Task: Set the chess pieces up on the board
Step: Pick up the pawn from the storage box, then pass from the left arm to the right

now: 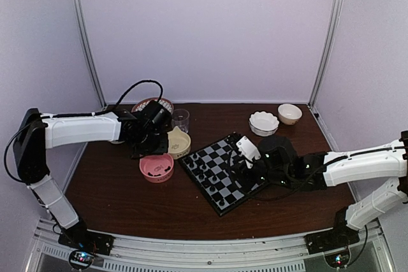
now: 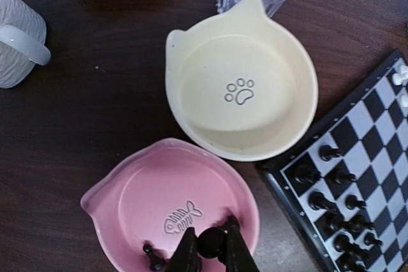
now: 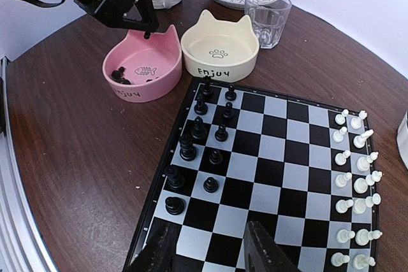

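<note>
Black piece clenched in the left jaws over the pink bowl; right jaws hang released and empty above the board.

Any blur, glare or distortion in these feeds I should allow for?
Top external: soft, with little detail on the black-and-grey checked chessboard. Left wrist: sharp, but the left tool and the tiny black plastic chess piece it pinches merge into one silhouette. Right wrist: wide-angle curving of the dark brown wooden table edge; right tool blurred.

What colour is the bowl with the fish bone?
The bowl is pink; left wrist view shows it best.
</note>
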